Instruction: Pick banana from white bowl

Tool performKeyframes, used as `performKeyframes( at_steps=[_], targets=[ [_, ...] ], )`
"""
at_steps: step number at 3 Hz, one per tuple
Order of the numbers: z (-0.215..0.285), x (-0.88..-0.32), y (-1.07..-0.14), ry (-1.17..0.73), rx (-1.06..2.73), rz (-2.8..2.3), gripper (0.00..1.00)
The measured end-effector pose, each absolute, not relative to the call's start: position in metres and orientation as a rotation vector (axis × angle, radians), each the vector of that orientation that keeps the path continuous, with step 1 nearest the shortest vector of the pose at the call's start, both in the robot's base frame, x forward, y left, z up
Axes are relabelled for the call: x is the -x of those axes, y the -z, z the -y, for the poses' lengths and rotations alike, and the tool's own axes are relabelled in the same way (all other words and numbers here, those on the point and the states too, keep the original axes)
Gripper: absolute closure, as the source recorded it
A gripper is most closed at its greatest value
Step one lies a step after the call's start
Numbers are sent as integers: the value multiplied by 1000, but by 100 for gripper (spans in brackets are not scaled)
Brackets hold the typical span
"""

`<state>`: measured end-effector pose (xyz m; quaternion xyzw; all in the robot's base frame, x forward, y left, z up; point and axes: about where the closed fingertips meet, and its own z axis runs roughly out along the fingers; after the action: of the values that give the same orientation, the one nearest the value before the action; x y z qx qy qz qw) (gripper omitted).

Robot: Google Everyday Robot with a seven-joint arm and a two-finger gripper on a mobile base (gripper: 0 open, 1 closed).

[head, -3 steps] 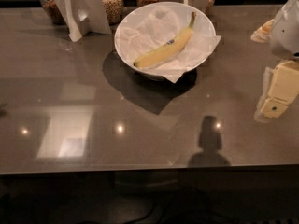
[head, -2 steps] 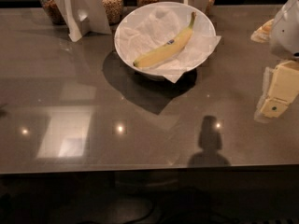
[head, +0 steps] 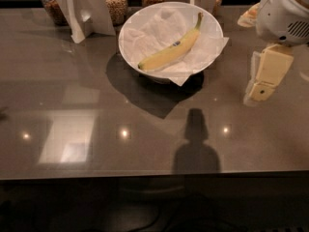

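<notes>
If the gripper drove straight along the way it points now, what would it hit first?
Probably the tabletop, to the right of the white bowl. The gripper points downward, and the banana lies well off that line. Its height above the table is unclear.

The grey table [head: 72, 81] carries the white bowl [head: 123, 33], grain jars [head: 115, 4] and cards [head: 89, 8] (far edge), pincer [head: 255, 96] above its right side.

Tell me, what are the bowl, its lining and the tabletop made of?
Bowl: smooth white, ceramic or plastic, can't tell which. Lining: crumpled matte paper. Tabletop: glossy dark stone or glass, mirroring lights. The gripper, hanging right of the bowl, looks cream plastic.
</notes>
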<state>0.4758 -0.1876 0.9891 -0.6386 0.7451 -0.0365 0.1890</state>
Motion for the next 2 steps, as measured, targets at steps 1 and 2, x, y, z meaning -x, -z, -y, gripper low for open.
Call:
performKeyframes(
  at_steps=[1,2],
  targets=[
    [155,-515,-998,104,1863,-1942,0],
    [122,-558,-1004,88,1894,-1781,0]
  ],
)
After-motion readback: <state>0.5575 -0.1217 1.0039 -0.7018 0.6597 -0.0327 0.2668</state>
